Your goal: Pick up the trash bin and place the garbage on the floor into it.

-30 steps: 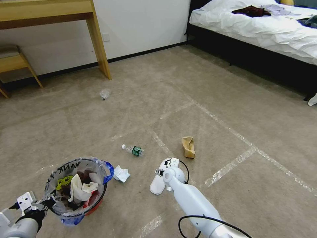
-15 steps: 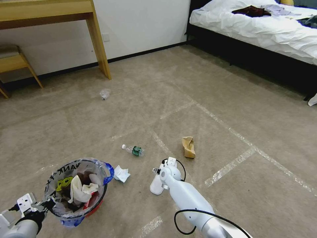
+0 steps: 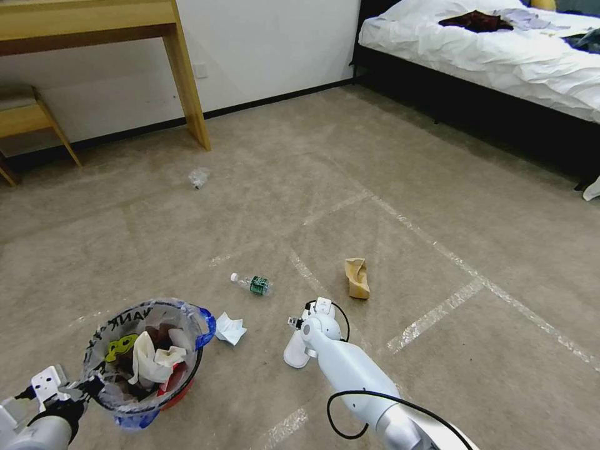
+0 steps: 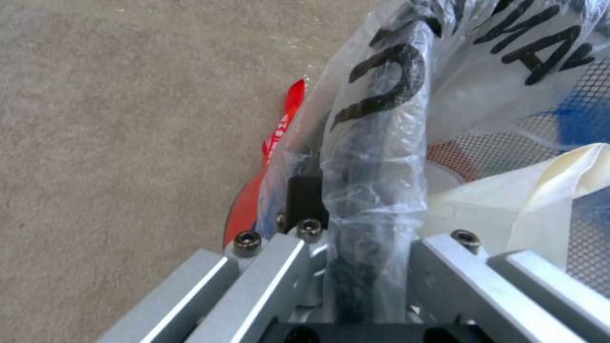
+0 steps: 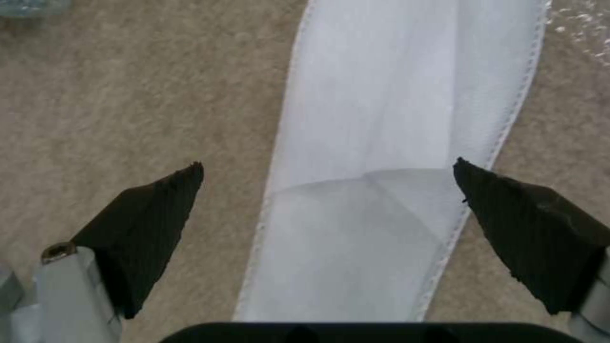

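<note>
The trash bin (image 3: 147, 357), a dark wire-mesh basket lined with a clear bag bearing a yellow smiley, hangs at the lower left. My left gripper (image 3: 84, 386) is shut on its rim (image 4: 375, 157) through the bag. White paper and red wrappers lie inside. My right gripper (image 5: 327, 166) is open, its fingers (image 5: 149, 221) straddling a white slipper sole (image 5: 394, 119) on the carpet just below. In the head view that sole (image 3: 294, 355) lies under my right wrist (image 3: 310, 325). Crumpled paper (image 3: 230, 329), a small bottle (image 3: 252, 284), a cardboard scrap (image 3: 357, 279) and a clear plastic scrap (image 3: 199, 177) lie on the floor.
A wooden desk leg (image 3: 189, 94) and a stool (image 3: 28, 119) stand at the back left by the wall. A bed (image 3: 494, 56) with dark clothes fills the back right. Open carpet with tape lines (image 3: 437, 312) lies between.
My right arm has shifted slightly left and come down over the slipper sole. The bin and left gripper have barely moved.
</note>
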You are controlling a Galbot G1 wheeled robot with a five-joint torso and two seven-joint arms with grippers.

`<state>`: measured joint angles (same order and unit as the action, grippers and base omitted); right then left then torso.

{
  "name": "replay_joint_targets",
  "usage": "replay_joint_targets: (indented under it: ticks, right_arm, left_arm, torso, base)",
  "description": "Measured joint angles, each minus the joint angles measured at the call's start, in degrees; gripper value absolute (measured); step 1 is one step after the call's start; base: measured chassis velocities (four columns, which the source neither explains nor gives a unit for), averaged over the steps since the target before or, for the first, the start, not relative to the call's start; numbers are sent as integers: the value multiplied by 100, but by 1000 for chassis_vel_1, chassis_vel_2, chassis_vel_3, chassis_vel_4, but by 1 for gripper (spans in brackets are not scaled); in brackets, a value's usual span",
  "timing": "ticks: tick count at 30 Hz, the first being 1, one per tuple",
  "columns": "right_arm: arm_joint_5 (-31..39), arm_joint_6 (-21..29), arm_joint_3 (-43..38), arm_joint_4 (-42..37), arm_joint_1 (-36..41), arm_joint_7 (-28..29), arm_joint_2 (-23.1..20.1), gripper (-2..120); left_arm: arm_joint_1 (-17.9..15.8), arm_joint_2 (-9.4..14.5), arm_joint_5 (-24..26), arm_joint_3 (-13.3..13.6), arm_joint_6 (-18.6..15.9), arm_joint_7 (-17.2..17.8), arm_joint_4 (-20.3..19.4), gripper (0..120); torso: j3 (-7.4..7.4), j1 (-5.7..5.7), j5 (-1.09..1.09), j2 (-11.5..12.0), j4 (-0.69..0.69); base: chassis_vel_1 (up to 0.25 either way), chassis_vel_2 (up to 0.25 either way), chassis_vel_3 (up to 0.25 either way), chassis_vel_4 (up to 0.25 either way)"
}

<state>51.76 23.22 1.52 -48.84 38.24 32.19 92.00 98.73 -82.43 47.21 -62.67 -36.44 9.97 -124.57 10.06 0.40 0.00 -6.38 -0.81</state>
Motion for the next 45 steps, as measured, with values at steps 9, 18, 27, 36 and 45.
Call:
replay_joint_targets:
  ticks: [9, 18, 27, 36, 45]
  right_arm:
    - [-209, -167, -62, 389, -71, -287, 13, 100]
    - [-237, -354, -66, 633, -126, -568, 17, 100]
    - [-322, -615, -60, 879, -197, -898, 16, 88]
    - [-472, -712, -49, 927, -165, -1011, 13, 66]
    - [-552, -750, -38, 915, -98, -1060, 11, 44]
  left_arm:
    - [20, -17, 2, 17, 0, 0, -23, 1]
    - [54, -27, 7, 21, 9, -10, -65, 1]
    - [72, -38, 8, 19, 33, -21, -86, 1]
    - [53, -35, 16, 18, 51, -23, -90, 1]
    - [23, -48, 3, 57, 59, -26, -47, 1]
  torso:
    - [0, 0, 0, 0, 0]
    - [0, 0, 0, -1, 0]
    - [0, 0, 0, -2, -1]
    - [-1, -1, -2, -2, -2]
    - [-1, -2, -2, -1, -2]
  base:
    - [0, 0, 0, 0]
    - [0, 0, 0, 0]
    - [0, 0, 0, 0]
    - [0, 0, 0, 0]
    - [0, 0, 0, 0]
